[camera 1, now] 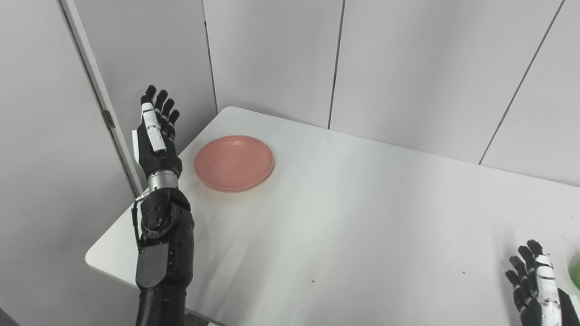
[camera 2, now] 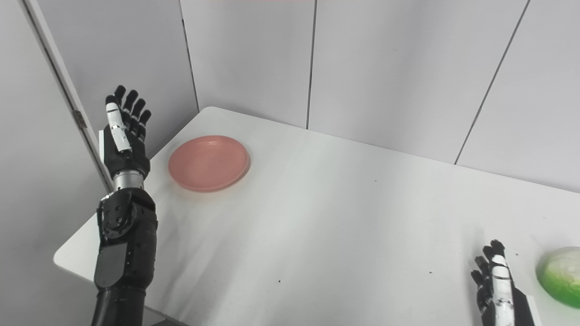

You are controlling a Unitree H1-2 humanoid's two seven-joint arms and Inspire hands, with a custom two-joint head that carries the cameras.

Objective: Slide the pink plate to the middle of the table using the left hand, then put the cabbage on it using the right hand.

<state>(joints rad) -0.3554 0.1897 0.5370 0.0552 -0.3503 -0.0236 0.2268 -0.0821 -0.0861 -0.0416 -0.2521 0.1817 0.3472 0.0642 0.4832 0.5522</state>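
The pink plate [camera 1: 234, 162] lies near the table's far left corner. My left hand [camera 1: 156, 136] is raised upright just left of it, over the table's left edge, fingers straight and apart, holding nothing and not touching the plate. The green cabbage [camera 2: 561, 276] rests at the table's near right, cut off by the frame edge. My right hand [camera 2: 496, 285] stands open a little left of the cabbage, apart from it, with nothing in it.
The white table [camera 1: 353, 217] spans the view, with a rounded corner at the near left. Grey wall panels [camera 1: 408, 63] close in behind the table and a door frame [camera 1: 97, 95] stands at the left, close behind my left hand.
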